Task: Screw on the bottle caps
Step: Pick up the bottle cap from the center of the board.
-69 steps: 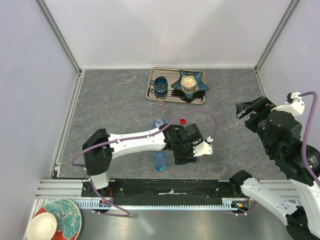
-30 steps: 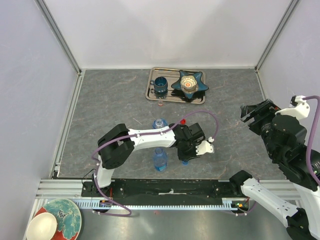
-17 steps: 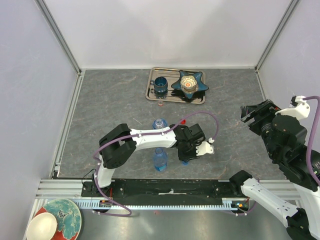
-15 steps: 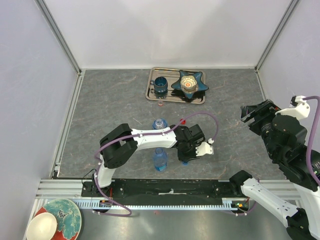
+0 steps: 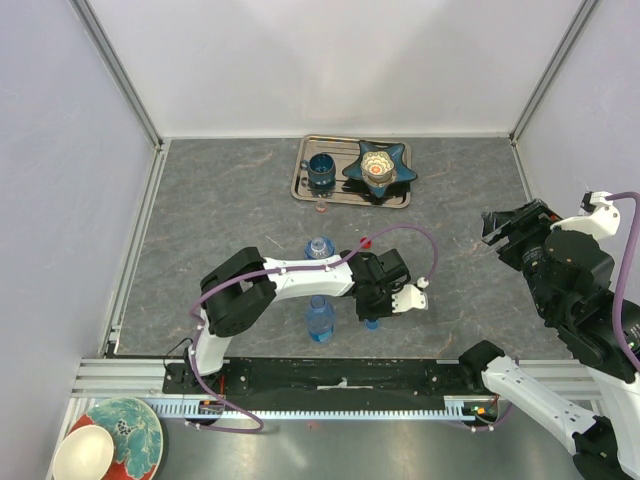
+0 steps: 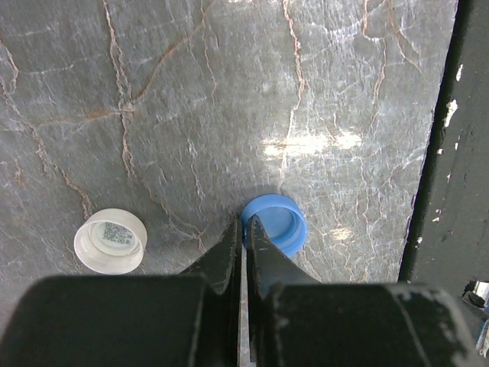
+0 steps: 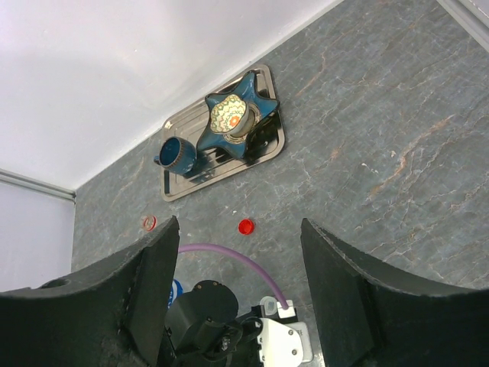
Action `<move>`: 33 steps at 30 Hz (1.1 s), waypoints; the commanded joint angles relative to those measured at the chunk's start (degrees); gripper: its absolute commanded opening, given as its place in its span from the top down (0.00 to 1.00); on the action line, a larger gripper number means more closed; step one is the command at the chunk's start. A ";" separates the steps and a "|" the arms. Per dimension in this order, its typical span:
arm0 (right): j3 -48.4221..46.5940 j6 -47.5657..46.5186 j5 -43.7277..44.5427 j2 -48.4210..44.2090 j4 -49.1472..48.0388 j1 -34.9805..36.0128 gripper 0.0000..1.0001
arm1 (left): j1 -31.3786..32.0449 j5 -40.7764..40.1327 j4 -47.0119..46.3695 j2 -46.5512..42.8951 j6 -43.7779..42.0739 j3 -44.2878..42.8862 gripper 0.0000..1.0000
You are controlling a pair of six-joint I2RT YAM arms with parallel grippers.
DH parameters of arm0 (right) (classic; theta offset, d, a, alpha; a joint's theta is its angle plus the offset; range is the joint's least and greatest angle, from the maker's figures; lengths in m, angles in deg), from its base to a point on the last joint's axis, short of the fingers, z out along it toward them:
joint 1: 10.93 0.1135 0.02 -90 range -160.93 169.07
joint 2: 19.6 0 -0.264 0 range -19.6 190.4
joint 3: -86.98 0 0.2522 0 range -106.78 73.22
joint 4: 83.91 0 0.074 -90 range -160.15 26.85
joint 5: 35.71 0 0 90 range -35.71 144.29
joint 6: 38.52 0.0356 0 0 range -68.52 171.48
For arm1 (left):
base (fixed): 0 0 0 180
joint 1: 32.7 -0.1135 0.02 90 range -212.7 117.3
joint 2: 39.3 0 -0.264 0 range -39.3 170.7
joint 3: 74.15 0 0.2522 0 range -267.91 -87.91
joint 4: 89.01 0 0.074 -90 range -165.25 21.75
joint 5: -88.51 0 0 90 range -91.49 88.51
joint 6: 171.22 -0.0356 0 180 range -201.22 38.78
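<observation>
While two bottles [image 5: 320, 322] are standing on the tabletop [image 5: 220, 220] awaiting caps, right fingers [image 5: 495, 228] are hanging wide open, empty. Left fingers [image 6: 238, 238] are pinching shut on the blue cap [image 6: 276, 225] rim, likely for carrying it to a bottle. White cap [image 6: 111, 240] is lying near it.

1. In the left wrist view, the left claw [image 6: 243, 228] is closed tight at the blue cap [image 6: 276, 227]. A fingertip [image 6: 256, 233] covers part of the rim, and whether the rim is nipped cannot be told.
2. The print inside the white cap [image 6: 111, 241] is too small to read.
3. From above, well nearer than the tray [image 5: 299, 172], the wrist [image 5: 385, 285] hides that claw, the white cap and part of the blue cap.
4. The bottle [image 5: 319, 245] closer to the tray sits partly under the left arm [image 5: 300, 275].
5. In the right wrist view, a finger [image 7: 145, 298] hides all but a blue sliver of one bottle; which bottle cannot be told.
6. A reddish speck [image 5: 320, 209] just in front of the tray is too small to name.
7. The right arm [image 5: 570, 290] runs off the picture's edge.
</observation>
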 commanded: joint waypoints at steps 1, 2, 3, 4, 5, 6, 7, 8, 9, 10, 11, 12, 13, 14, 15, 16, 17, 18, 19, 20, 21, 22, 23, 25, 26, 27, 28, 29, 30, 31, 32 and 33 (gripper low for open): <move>-0.19 0.06 0.11 -0.05 -0.45 0.02 0.28 | 0.23 0.71 -1.00 -1.02 -1.26 1.14 0.98; -0.27 0.15 0.20 -0.04 -0.54 0.02 0.28 | 0.23 0.53 -1.00 -1.72 -0.91 0.62 0.98; -0.36 0.23 0.20 0.04 -0.54 -0.06 0.28 | 0.23 -0.51 -1.00 -2.34 -0.73 0.27 0.98; -0.36 0.76 0.02 0.30 -0.45 0.11 0.29 | 0.23 -1.22 -1.00 -3.13 -0.65 -0.08 0.98; -0.54 1.02 0.11 0.39 -0.54 0.02 0.29 | 0.14 -2.01 -1.00 -5.14 -0.47 -0.35 0.98; -0.80 1.37 0.02 0.57 -0.45 0.02 0.28 | 0.14 -4.02 -1.08 -6.37 -0.56 -1.13 0.98; -0.98 1.81 -0.06 1.01 -0.54 0.02 0.29 | 0.14 -5.17 -1.17 -7.95 -0.64 -1.40 0.98; -1.15 2.60 -0.15 1.18 -0.54 -0.06 0.29 | 0.14 -6.49 -1.26 -11.01 -0.99 -1.75 0.98; -1.33 3.04 -0.33 1.27 -0.54 0.02 0.29 | 0.05 -9.55 -2.30 -12.96 -1.26 -1.76 0.98; -1.50 3.39 -0.76 1.71 -0.80 -0.06 0.29 | -0.03 -11.23 -2.92 -14.81 -1.26 -1.58 0.98; -1.51 4.18 -1.12 1.89 -0.97 0.02 0.29 | -0.12 -13.42 -3.10 -18.31 -1.26 -1.41 0.98; -1.24 4.54 -1.38 2.24 -1.15 0.02 0.30 | -0.21 -14.49 -3.19 -19.91 -1.35 -1.40 0.98; -1.16 4.98 -2.17 2.41 -1.67 0.02 0.30 | -0.21 -15.02 -3.19 -21.31 -1.35 -1.49 0.98; -1.07 6.02 -2.44 2.59 -1.85 0.02 0.30 | -0.21 -18.42 -3.11 -22.98 -1.87 -1.32 0.98; -0.81 6.56 -2.79 2.94 -2.12 0.02 0.30 | -0.12 -20.19 -3.11 -25.61 -2.31 -1.40 0.98; -0.63 7.00 -3.22 3.12 -2.73 -0.06 0.30 | -0.12 -22.04 -2.93 -26.85 -2.75 -1.40 0.98; -0.54 7.52 -4.45 3.38 -3.17 0.02 0.30 | -0.12 -26.06 -2.76 -27.82 -4.32 -1.75 0.98; -0.63 8.75 -5.16 4.08 -3.61 0.02 0.30 | -0.12 -27.67 -2.84 -30.53 -5.29 -1.67 0.98; -0.63 9.46 -6.21 4.52 -4.83 -0.06 0.30 | -0.12 -28.81 -4.67 -32.47 -6.61 -1.06 0.98; -0.54 10.51 -9.35 4.96 -5.63 0.02 0.30 | -0.12 -29.61 -6.17 -34.49 -9.84 0.69 0.98; -0.28 12.00 -11.12 5.92 -6.85 0.02 0.29 | 0.23 -30.31 -8.10 -38.78 -11.61 1.58 0.98; 0.16 13.32 -13.58 6.37 -9.74 0.02 0.28 | 0.40 -31.19 -10.55 -40.56 -13.28 2.63 0.98; 1.82 14.55 -15.60 6.81 -11.59 0.02 0.28 | 0.49 -32.94 -16.58 -42.67 -16.17 4.55 0.98; 4.28 18.31 -23.42 7.95 -18.94 0.02 0.26 | 1.02 -34.70 -22.76 -47.23 -18.65 6.76 0.98; 6.82 19.64 -26.05 8.48 -21.78 0.11 0.25 | 1.19 -35.93 -29.67 -48.74 -20.92 9.64 0.98; 8.15 21.14 -31.74 9.52 -24.68 -0.06 0.22 | 1.81 -36.12 -32.95 -50.23 -22.34 11.41 0.98; 9.47 23.68 -33.97 9.97 -30.88 0.02 0.20 | 2.07 -36.21 -37.34 -53.20 -23.92 13.26 0.98; 12.09 25.27 -36.69 10.41 -34.17 -0.06 0.19 | 2.34 -36.38 -40.43 -54.19 -26.63 16.06 0.98; 13.51 26.76 -38.89 11.20 -37.77 -0.06 0.16 | 2.34 -36.64 -44.63 -55.16 -27.53 17.13 0.98; 14.65 28.34 -42.74 11.81 -44.33 -0.06 0.16 | 2.34 -36.99 -45.98 -55.69 -28.50 17.84 0.98; 17.19 32.10 -44.43 12.34 -47.87 -0.06 0.16 | 2.34 -37.78 -47.21 -56.39 -30.42 19.06 0.98; 18.61 33.70 -46.19 13.48 -52.00 -0.06 0.15 | 2.25 -37.79 -49.58 -56.66 -31.22 19.42 0.98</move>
